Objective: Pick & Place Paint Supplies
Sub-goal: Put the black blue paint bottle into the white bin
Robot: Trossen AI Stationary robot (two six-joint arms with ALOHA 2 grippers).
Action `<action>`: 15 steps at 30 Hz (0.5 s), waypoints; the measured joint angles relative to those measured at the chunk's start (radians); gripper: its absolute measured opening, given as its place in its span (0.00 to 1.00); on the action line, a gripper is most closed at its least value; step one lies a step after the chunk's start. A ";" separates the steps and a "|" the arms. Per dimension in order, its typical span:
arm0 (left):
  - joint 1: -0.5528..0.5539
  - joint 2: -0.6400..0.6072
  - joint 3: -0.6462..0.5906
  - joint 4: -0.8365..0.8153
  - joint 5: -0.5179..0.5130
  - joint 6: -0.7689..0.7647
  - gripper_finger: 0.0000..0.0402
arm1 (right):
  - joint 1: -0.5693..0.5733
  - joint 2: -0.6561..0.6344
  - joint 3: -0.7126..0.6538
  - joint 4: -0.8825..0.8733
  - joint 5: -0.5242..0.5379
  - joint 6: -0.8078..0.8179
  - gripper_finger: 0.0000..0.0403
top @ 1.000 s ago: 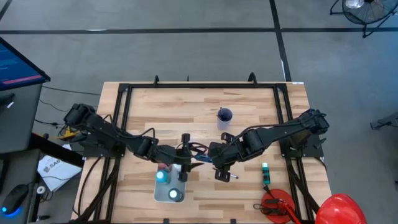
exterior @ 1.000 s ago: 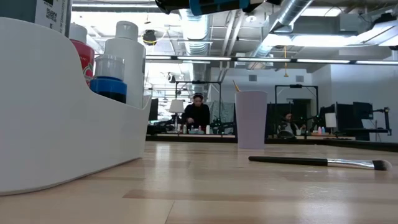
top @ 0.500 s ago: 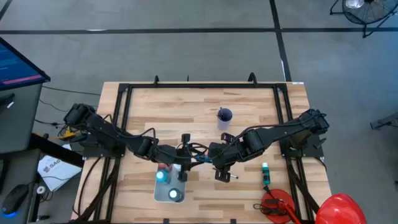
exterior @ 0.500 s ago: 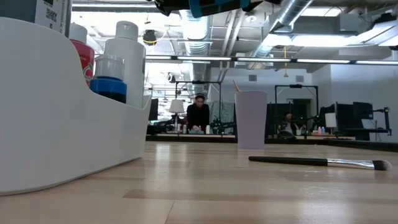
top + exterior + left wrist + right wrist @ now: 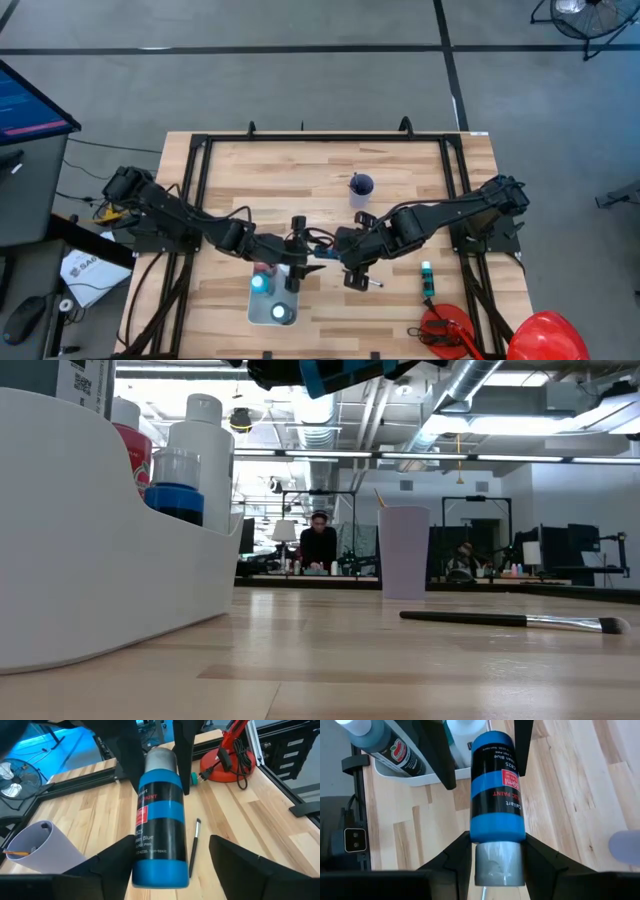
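My right fingers (image 5: 497,862) pinch the grey cap of the blue paint bottle (image 5: 497,790), holding it level in the air above the bench (image 5: 330,170), and my left fingers (image 5: 172,857) stand wide on either side of the bottle's base without visibly touching it. From above, the two sets of fingers meet near the middle of the bench, just beside the white tray (image 5: 262,308), with the bottle (image 5: 327,255) between them. That tray already holds a red bottle (image 5: 133,455), a white bottle (image 5: 200,455) and a dark blue one (image 5: 175,485). A dark-handled brush (image 5: 510,621) lies flat on the wood beneath the handover, a lilac cup (image 5: 361,186) stands farther back, and a teal bottle (image 5: 427,279) lies toward the right edge, near a red lamp (image 5: 443,330).
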 joint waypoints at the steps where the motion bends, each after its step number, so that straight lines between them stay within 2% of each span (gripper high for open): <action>1: 0.003 0.000 0.000 0.000 0.000 0.000 0.63 | 0.000 0.000 0.000 0.001 0.000 0.000 0.32; 15: 0.014 0.010 0.000 0.004 0.002 -0.019 0.53 | 0.000 0.000 0.000 0.027 0.003 -0.003 0.32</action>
